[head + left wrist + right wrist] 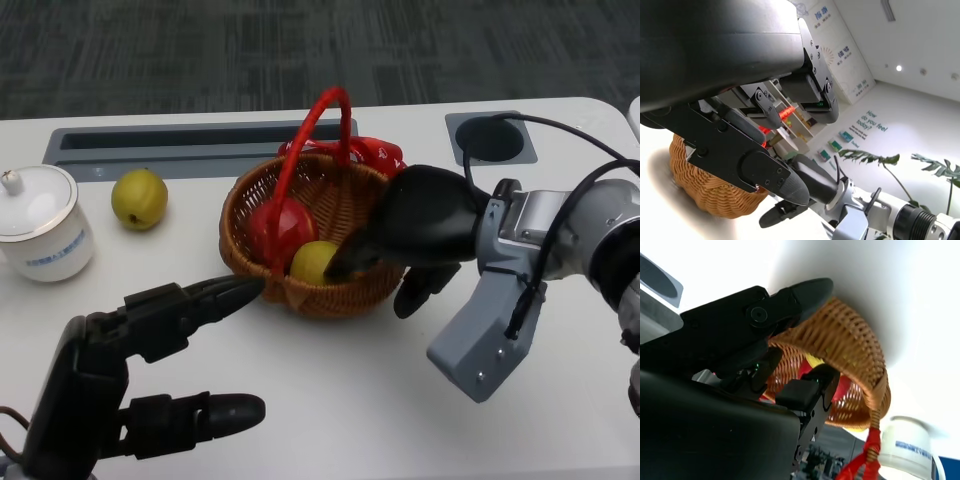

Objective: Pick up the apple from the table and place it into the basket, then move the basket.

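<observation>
A woven basket [340,296] with a red handle [318,112] stands mid-table. Inside lie a red apple [280,228] and a yellow-green apple [312,260]. My right hand [425,220] straddles the basket's right rim, thumb just outside the outer wall and fingers reaching inside beside the yellow-green apple. The right wrist view shows the same: the basket [850,345] wall sits between the thumb and the fingers [807,390] inside. At the lower left my left hand [150,370] holds nothing, fingers stretched out, one tip at the basket's front-left wall. The left wrist view shows the basket [705,190] beyond those fingers [765,175].
A second yellow-green fruit [139,198] lies on the table left of the basket. A white lidded cup [40,235] stands at the far left. Behind the basket are a grey recessed slot [190,140], a red bundle [378,152] and a round cable port [490,138].
</observation>
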